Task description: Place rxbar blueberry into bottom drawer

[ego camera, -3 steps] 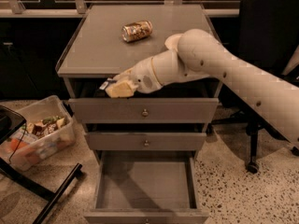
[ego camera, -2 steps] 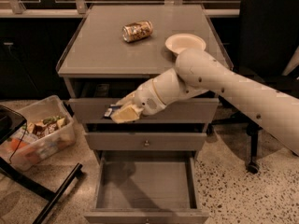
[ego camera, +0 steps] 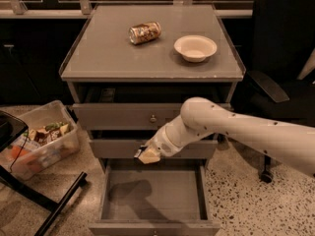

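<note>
hovering lower than before, gripper [ego camera: 147,154] over the open bottom drawer [ego camera: 167,200], its grip closed

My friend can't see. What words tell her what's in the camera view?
The robot's gripper hangs above the open bottom drawer of a grey cabinet. On top, a can lies on its side beside a bowl.

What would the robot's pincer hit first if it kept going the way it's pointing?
Hanging above the open bottom drawer, the pincer points down-left; it would likely meet that drawer's floor first, though depth is unclear.
</note>
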You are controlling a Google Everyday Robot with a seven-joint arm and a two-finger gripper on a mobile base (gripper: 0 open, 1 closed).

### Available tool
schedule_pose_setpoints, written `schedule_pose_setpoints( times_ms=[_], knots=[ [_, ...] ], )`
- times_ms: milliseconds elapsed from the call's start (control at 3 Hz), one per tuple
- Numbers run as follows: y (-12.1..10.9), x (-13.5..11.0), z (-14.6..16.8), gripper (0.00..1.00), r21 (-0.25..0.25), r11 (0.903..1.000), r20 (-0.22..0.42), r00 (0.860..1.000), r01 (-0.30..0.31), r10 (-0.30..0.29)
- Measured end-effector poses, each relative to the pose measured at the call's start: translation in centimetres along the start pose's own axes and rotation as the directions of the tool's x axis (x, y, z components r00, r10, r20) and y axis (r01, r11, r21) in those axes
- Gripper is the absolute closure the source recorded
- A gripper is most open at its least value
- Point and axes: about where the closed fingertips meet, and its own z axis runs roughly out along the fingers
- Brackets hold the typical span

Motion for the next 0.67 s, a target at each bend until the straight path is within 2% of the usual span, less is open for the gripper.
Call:
schedule_pose_setpoints(
  times_ms=[333,667],
  knots=[
    [-1.47,-0.54,0.23,1.0,0.065,0.9979,0.033,0.999,0.009,-0.011],
    [-1.47,-0.54,0.23,1.0,0.065,0.9979,0.033,0.999,0.009,-0.011]
  ],
)
